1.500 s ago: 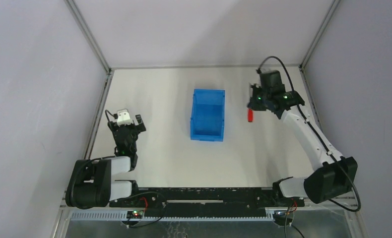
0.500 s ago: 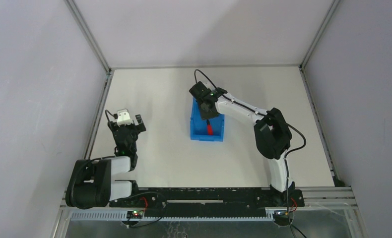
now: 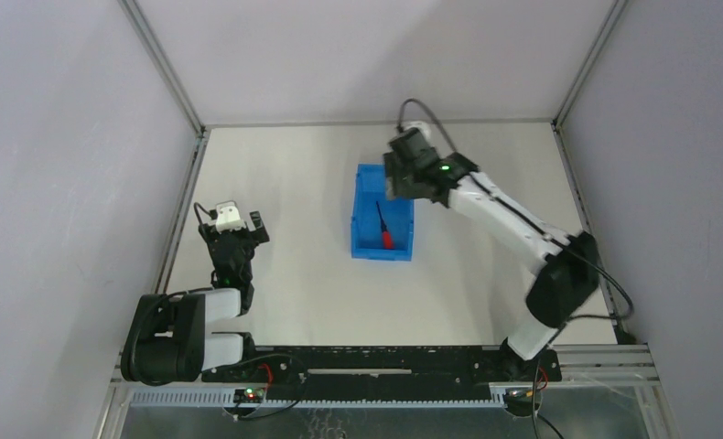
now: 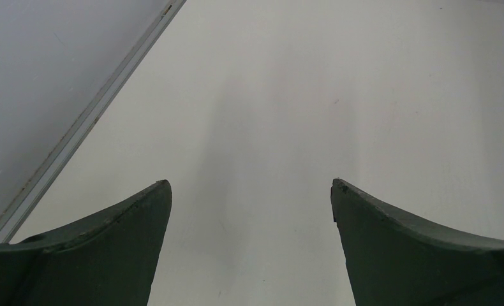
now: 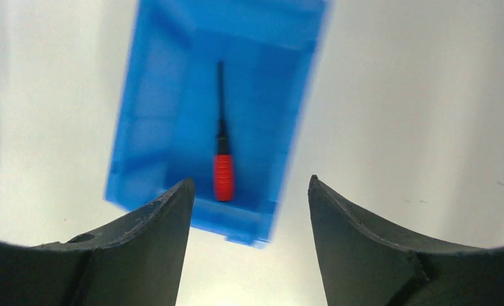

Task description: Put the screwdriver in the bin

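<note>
The screwdriver (image 3: 384, 230), red-handled with a thin dark shaft, lies flat on the floor of the blue bin (image 3: 381, 252) at the table's middle. In the right wrist view the screwdriver (image 5: 223, 175) rests free inside the bin (image 5: 141, 127), handle toward the camera. My right gripper (image 5: 251, 180) hangs open above it, nothing between its fingers. From above, the right gripper (image 3: 397, 183) hovers over the bin's far right corner. My left gripper (image 3: 234, 222) rests at the table's left, and its wrist view shows the left gripper (image 4: 251, 182) open over bare table.
A metal frame rail (image 4: 83, 124) runs along the table's left edge beside the left gripper. Grey walls close the table on three sides. The right arm's forearm (image 3: 509, 219) stretches diagonally from the near right to the bin.
The right arm carried the screwdriver from the bin's right over the bin and opened. The screwdriver now lies loose in the bin, and the gripper has drawn back toward the far right corner.
</note>
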Available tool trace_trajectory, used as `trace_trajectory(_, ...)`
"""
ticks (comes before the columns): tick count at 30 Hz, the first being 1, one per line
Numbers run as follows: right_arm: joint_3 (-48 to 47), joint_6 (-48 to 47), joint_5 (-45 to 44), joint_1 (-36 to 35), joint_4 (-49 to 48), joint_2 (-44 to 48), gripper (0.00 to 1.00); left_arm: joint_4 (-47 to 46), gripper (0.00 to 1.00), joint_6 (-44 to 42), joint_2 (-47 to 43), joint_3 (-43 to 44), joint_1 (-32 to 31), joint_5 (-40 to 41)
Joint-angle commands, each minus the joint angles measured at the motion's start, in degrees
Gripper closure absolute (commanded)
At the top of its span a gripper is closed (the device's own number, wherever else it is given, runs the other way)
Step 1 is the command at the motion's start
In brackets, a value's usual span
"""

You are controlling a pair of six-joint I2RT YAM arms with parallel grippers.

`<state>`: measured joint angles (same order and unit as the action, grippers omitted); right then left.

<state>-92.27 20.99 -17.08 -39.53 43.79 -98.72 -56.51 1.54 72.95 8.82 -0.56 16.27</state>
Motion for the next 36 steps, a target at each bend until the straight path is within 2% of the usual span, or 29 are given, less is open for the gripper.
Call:
trace_trajectory(1, 8.14, -2.56, -0.22, 10.04, -2.06, 9.91, 0.25, -3.96, 0.00, -0.57, -0.71, 2.33, 0.38, -0.28)
trace_trajectory(4, 13.78, -4.68, 3.38, 18.85, -3.41, 14.58, 0.21, -3.96, 0.00, -0.57, -0.71, 2.27, 0.38, -0.25)
trace_trajectory(9, 18.26, -9.65, 5.28, 31.70, -4.96, 18.26, 0.01, -3.96, 0.00, -0.57, -0.72, 2.28, 0.38, -0.27)
trace_trajectory(14, 19.23, -11.13, 12.05, 42.06, -7.38, 18.57, 0.00, -3.96, 0.00, -0.57, -0.70, 2.26, 0.38, -0.28)
trace_trajectory(36, 19.84, -12.03, 7.75, 42.90, -7.73, 20.83, 0.00, -3.96, 0.00, -0.57, -0.73, 2.26, 0.38, -0.27)
